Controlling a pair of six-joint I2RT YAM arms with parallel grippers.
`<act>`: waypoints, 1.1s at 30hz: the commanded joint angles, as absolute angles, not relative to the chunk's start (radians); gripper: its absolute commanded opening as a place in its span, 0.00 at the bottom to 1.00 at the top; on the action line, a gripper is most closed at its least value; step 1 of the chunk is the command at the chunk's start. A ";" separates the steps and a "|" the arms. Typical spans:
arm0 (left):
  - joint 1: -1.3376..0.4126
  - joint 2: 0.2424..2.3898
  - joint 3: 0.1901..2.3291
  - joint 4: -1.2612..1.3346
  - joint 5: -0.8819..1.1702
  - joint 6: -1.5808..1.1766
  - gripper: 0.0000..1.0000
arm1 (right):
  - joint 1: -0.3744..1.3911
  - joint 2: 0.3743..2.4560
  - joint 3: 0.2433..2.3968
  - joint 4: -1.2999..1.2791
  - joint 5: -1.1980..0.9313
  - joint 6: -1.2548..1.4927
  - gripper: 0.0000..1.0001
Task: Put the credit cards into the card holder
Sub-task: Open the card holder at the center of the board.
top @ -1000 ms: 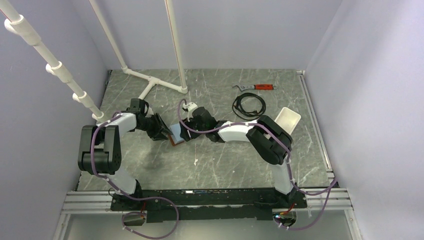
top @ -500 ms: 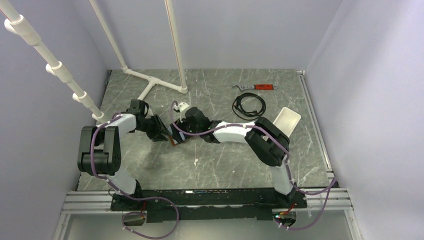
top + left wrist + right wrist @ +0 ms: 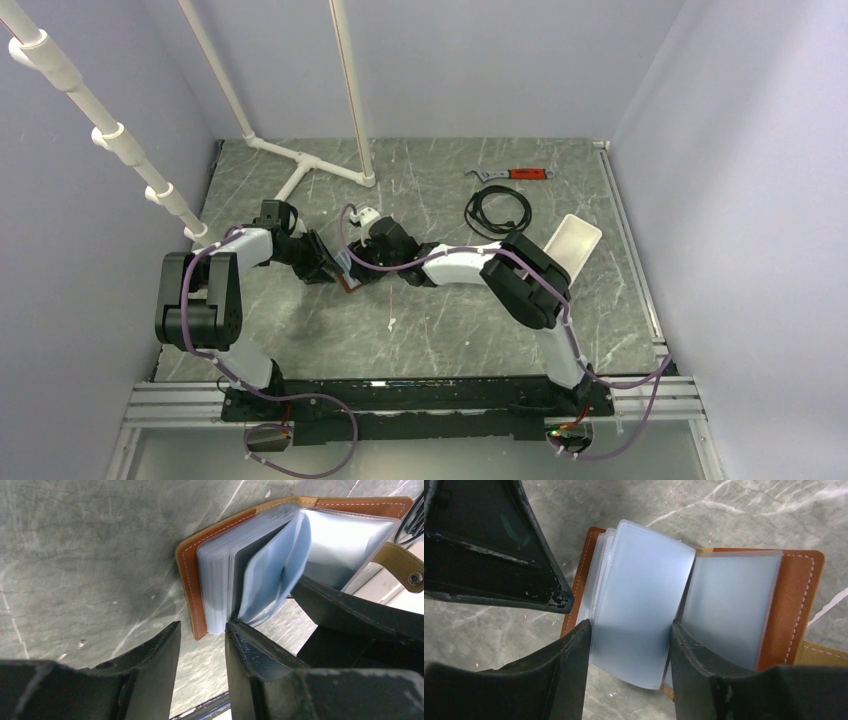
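Card holder [image 3: 187, 585] lies open on the grey marbled table [image 3: 75, 555], left of the coiled black cable [image 3: 497, 210] and nearer the arm bases than it, caught between the two grippers. From above we see its pale sleeves and a brown edge between the black fingers.

The wrist views show more. Its brown covers lie spread on the table and its clear plastic sleeves [image 3: 215, 580] fan upward. Opened out, its long axis runs from the cover beside the left gripper [image 3: 202, 627] to the cover that carries the closing tab [image 3: 397, 565]. The tab sticks out past that end, pointing away from the left gripper. The spine crosses this axis and points toward the right gripper [image 3: 629, 625].

We find the left gripper's fingers partly closed. They stand apart with bare table showing through the gap, and a corner of the near cover sits just off their tips.

The right gripper's fingers straddle one raised leaf [image 3: 644, 580] of the sleeves, one finger along each long edge. We cannot tell whether they squeeze it or merely flank it.

A white tray [image 3: 577, 238] rests right of the cable, and a red-handled wrench [image 3: 512, 174] lies beyond the cable, toward the back wall.
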State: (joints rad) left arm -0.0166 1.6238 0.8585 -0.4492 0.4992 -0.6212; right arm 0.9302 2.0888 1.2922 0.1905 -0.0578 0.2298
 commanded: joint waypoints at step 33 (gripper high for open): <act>-0.099 1.751 1.041 -0.251 0.704 -0.749 0.45 | 0.734 2.085 1.117 0.554 -0.516 0.578 0.44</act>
State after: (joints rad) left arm -0.0814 1.7485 0.9928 -0.3107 0.6621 -0.7177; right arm 0.7410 2.0937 1.1103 0.5251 -0.5041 0.5518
